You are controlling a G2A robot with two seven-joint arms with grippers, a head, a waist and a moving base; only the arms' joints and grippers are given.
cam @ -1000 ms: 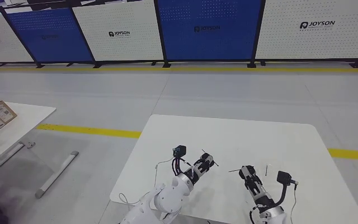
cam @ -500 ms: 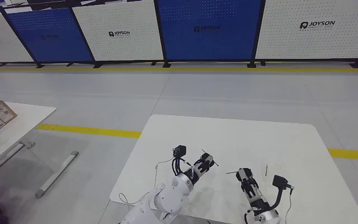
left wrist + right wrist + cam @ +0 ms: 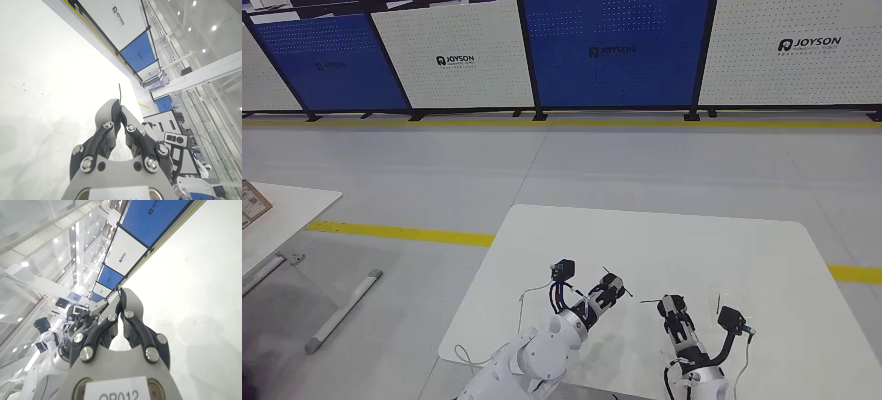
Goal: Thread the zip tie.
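Observation:
A thin black zip tie (image 3: 119, 92) sticks out past the fingertips of my left gripper (image 3: 119, 105), which is shut on it. In the top view this left gripper (image 3: 613, 288) is over the white table (image 3: 642, 235) near its front, with the zip tie (image 3: 619, 285) crossing its tip. My right gripper (image 3: 668, 303) sits a short way to its right, pointing towards it. That right gripper (image 3: 119, 293) is shut on another thin black zip tie that sticks out well to the left of its tips. The two grippers are apart.
A short thin dark strip (image 3: 715, 296) lies on the table just right of the right arm. The table's front edge is close under both arms, and its far half is bare. A second white table (image 3: 287, 210) stands off to the left.
The right arm has shifted left, closing the gap to the left gripper. The left arm has held still with the zip tie in it.

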